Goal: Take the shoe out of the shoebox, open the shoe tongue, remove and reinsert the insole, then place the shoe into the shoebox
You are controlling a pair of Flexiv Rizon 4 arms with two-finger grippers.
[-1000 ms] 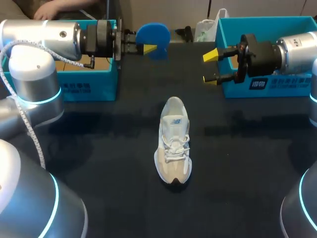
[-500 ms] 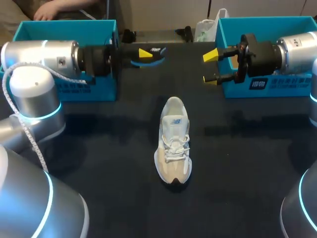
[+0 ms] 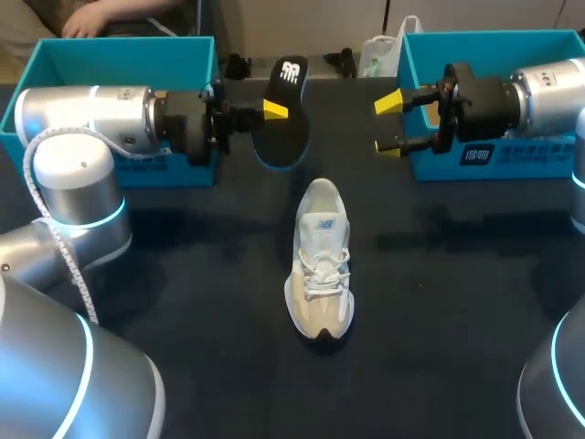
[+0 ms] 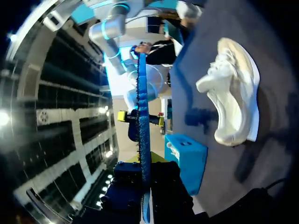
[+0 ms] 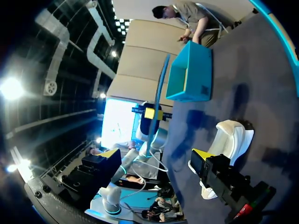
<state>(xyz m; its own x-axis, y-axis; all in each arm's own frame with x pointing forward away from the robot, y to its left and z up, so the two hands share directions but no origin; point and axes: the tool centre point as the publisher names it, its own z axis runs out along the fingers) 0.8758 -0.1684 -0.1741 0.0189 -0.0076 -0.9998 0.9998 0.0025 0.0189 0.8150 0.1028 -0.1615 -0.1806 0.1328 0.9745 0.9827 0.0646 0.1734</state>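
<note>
Insole [image 3: 283, 133] is out of the shoe [image 3: 319, 265] and clamped by its edge in our left gripper [image 3: 271, 109]. It is held flat, black face up, above the table [image 3: 183, 274], just beyond the shoe's heel end and clear of it. The shoe stands on its sole in the middle of the table, laces up, toe toward us. Our right gripper [image 3: 391, 124] hangs off to the right, fingers apart and empty. We judge the step in hand to be turning the insole and passing it to the right gripper. To put it back well, we keep the insole flat with its black face up, then slide it through the collar at a shallow angle toward the toe. The free gripper would best pin the shoe or hold the tongue back, since a light shoe will likely skid under the push. We let go only once the heel end seats flat.
</note>
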